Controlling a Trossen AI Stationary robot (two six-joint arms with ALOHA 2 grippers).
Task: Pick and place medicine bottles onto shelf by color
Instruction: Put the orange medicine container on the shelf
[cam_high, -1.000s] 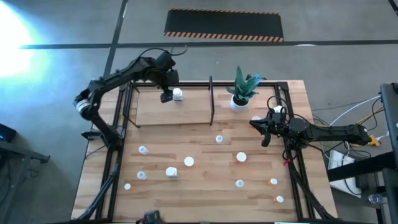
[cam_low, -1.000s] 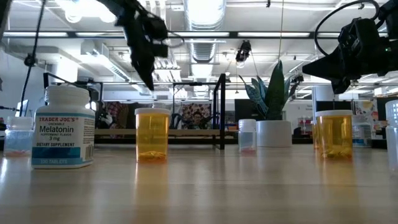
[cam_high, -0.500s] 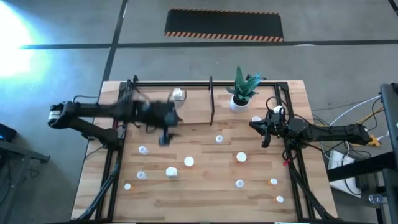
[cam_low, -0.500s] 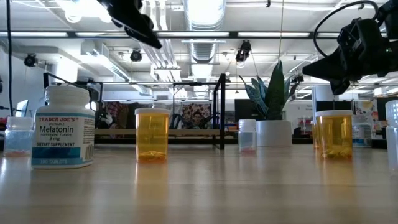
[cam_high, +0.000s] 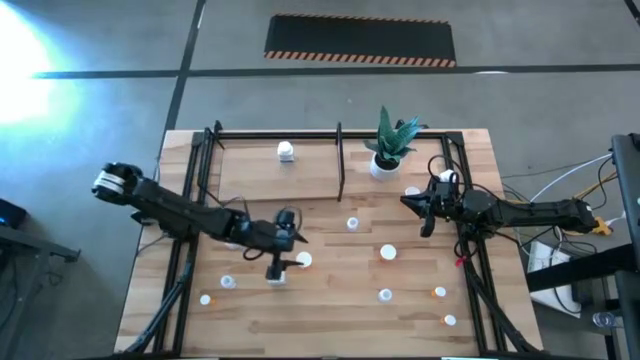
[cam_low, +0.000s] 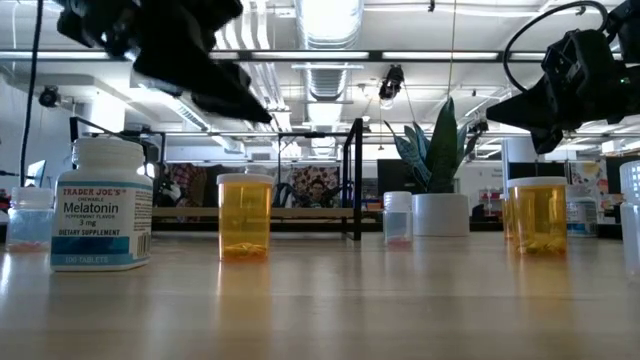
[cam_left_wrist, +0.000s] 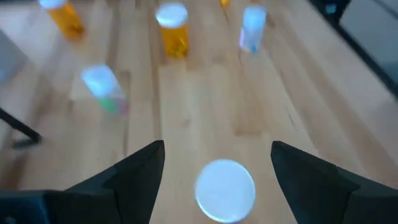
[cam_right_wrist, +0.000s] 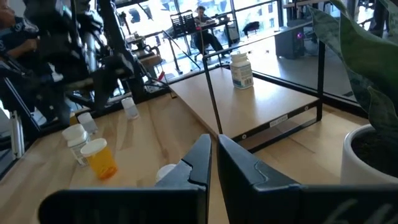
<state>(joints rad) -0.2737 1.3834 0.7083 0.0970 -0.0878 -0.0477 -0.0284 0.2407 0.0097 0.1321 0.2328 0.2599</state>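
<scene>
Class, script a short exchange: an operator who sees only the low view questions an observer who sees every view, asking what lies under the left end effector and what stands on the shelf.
Operator: My low view does not show what is under the left end effector. What is there?
Observer: The left wrist view shows it open, with a white-capped bottle on the table between its two fingers.
Operator: Is any bottle on the shelf?
Observer: The high view shows one white bottle standing there, in the section left of the divider bar.
</scene>
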